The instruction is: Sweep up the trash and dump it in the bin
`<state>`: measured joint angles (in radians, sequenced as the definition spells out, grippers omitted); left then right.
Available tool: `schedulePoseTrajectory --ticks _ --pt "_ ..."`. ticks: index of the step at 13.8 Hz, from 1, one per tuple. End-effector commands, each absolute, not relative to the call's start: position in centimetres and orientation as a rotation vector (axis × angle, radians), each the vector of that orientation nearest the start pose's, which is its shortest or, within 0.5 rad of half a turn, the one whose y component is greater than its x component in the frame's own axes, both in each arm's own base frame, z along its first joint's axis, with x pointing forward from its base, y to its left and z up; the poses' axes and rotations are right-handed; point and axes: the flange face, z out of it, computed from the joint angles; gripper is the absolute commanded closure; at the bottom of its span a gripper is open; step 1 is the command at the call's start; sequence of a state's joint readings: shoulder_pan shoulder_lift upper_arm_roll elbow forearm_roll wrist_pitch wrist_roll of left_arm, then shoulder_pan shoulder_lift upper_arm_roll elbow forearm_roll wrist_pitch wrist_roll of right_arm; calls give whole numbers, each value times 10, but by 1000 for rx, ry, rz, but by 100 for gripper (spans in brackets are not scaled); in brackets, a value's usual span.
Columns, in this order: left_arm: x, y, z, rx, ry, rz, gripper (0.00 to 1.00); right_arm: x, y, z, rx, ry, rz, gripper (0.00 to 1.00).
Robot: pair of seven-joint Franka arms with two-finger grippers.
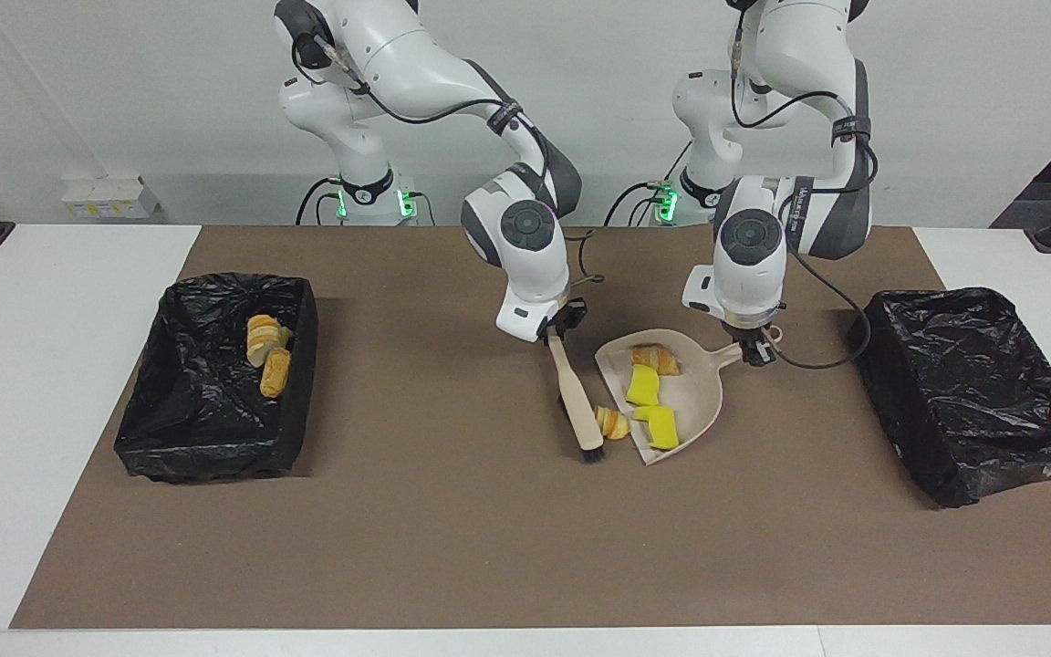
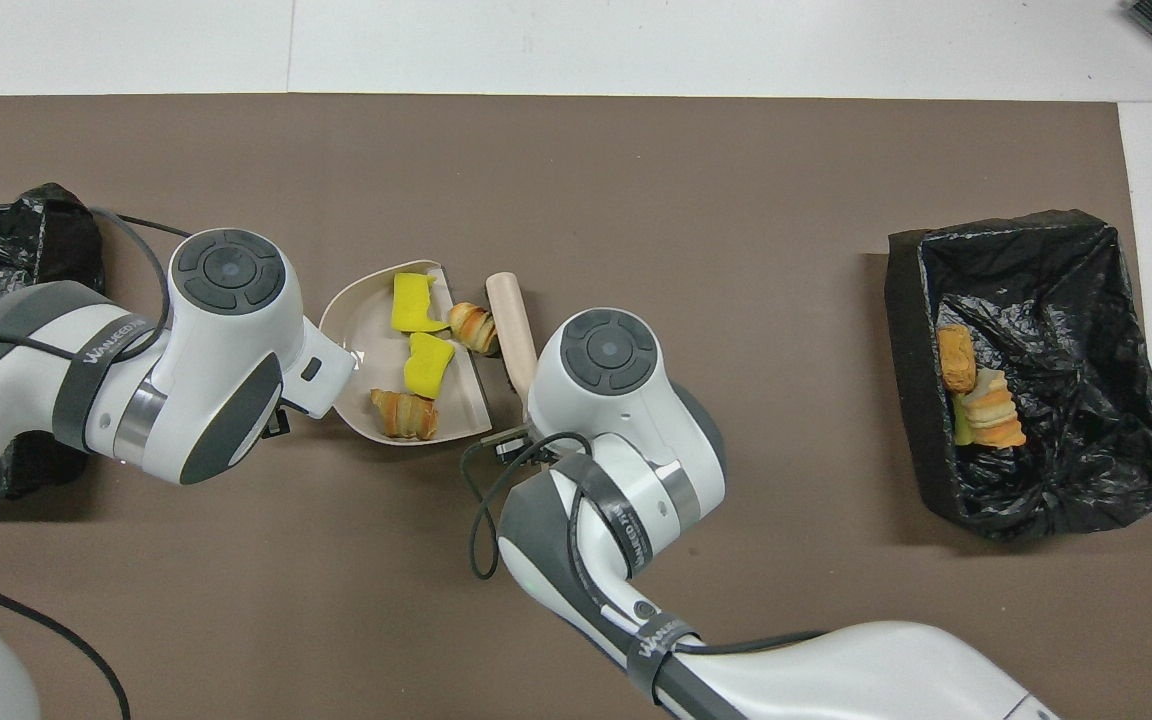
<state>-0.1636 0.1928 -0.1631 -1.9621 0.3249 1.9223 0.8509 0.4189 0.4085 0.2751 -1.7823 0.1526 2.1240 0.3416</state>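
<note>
Brush pushing a scrap at the dustpan lip
Right gripper (image 1: pixel 558 330) is clamping the brush (image 1: pixel 576 394), bread lump (image 1: pixel 613 422) touching the dustpan (image 1: pixel 703 401); left gripper (image 1: pixel 753 352) is gripping its handle.

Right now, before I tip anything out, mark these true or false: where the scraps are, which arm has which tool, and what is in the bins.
1. The right gripper is shut on the brush. True.
2. The left gripper holds the dustpan by its handle. True.
3. The dustpan is empty. False: two yellow sponge chunks and a bread lump lie in it.
4. Every scrap is already off the mat. False: one bread piece lies between the brush head and the dustpan's mouth.
5. The bin at the right arm's end holds scraps. True.
6. The dustpan hangs over the bin at the left arm's end. False: it sits beside that bin, near mid-table.
</note>
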Motion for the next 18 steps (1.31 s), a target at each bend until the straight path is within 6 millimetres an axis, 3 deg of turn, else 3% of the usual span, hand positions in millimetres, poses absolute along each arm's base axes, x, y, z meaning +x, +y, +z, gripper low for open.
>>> schedulePoseTrajectory --ticks 1,4,6,8,10,12,15,18 --pt "550 -163 361 -2282 1792 428 100 458 432 346 -2930 -302 282 100" --pt "548 -164 354 -2270 1815 365 100 438 454 354 -2939 -254 276 100" --pt "551 -160 353 -2226 1894 345 100 437 457 356 -2936 -253 267 100" --pt "554 -151 351 -2221 1922 330 100 438 456 359 -2933 -253 255 100" --pt "557 -144 351 -2252 1959 293 100 448 442 378 -2929 -236 221 100" --pt "560 -138 348 -2257 1981 289 100 462 402 391 -2946 -147 200 100" --pt "566 -123 351 -2273 2015 264 100 461 336 407 -2992 -55 148 100" --pt "581 -93 367 -2281 2077 216 100 464 268 413 -3016 -18 125 100"
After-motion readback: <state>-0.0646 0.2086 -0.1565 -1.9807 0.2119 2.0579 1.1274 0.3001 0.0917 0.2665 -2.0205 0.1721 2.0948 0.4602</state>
